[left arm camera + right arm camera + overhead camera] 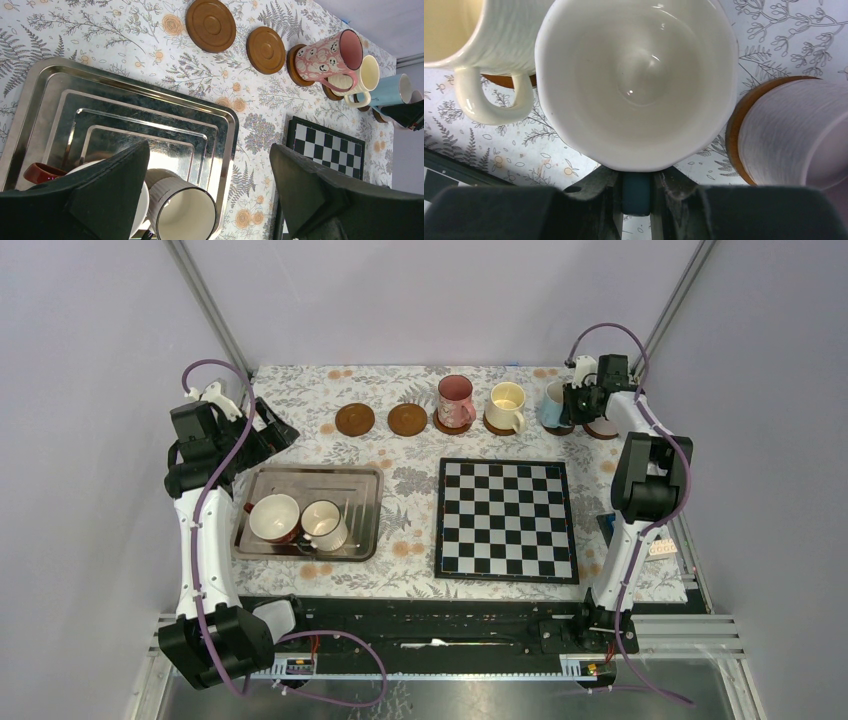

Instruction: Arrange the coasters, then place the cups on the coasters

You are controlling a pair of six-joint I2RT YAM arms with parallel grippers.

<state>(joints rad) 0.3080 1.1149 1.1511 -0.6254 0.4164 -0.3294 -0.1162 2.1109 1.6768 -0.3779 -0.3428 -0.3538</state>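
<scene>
the step in hand looks like setting the light blue cup [639,85] into the far row on the counter [400,540]. the right jaws are clamped narrow on its blue handle. it stands upright between the cream cup [474,30] and the lilac cup [789,130], near both. its coaster is hidden beneath it, so whether it is fully seated cannot be told. next the jaws should open and back straight away without nudging the neighbours. the cup is glossy, white inside, with a faintly faceted rim. the left jaws gape wide above the tray [320,485], holding nothing.
</scene>
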